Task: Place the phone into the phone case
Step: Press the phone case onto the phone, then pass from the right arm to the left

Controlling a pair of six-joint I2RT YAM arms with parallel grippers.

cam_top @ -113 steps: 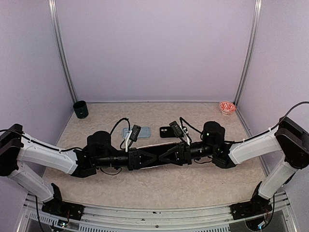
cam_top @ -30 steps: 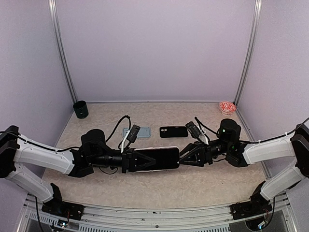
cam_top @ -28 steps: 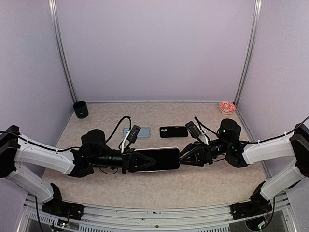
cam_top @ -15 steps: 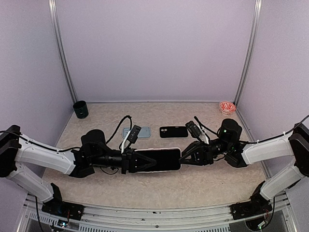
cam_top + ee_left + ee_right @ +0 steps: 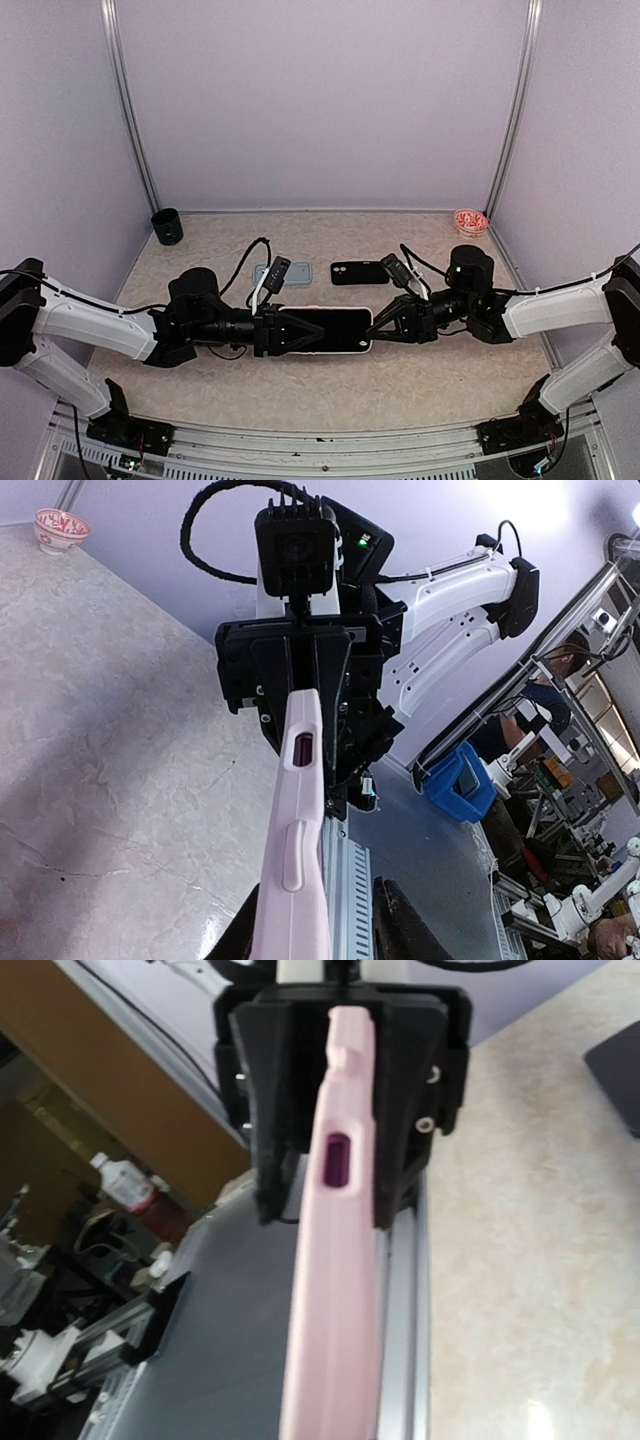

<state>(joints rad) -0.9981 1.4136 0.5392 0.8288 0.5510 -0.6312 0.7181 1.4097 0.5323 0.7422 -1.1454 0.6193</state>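
Observation:
A pink phone case (image 5: pixel 328 330) with the dark phone (image 5: pixel 335 328) in it hangs flat above the table between both arms. My right gripper (image 5: pixel 378 325) is shut on its right end; in the right wrist view the case (image 5: pixel 335 1290) runs out of the bottom edge and this gripper's own fingers are out of sight. My left gripper (image 5: pixel 292 332) is at the left end. In the left wrist view the case's edge (image 5: pixel 300 810) lies against one dark finger (image 5: pixel 245 942), while the other finger (image 5: pixel 398 925) stands apart from it, so these jaws are open.
A black phone-shaped slab (image 5: pixel 360 272) and a light blue one (image 5: pixel 296 272) lie on the table behind the arms. A dark green cup (image 5: pixel 167 227) stands at the back left, a red-patterned bowl (image 5: pixel 471 221) at the back right. Aluminium rail runs along the near edge.
My right gripper has moved in and shut on the right end of the case. My left gripper's jaws have parted from their grip on the left end.

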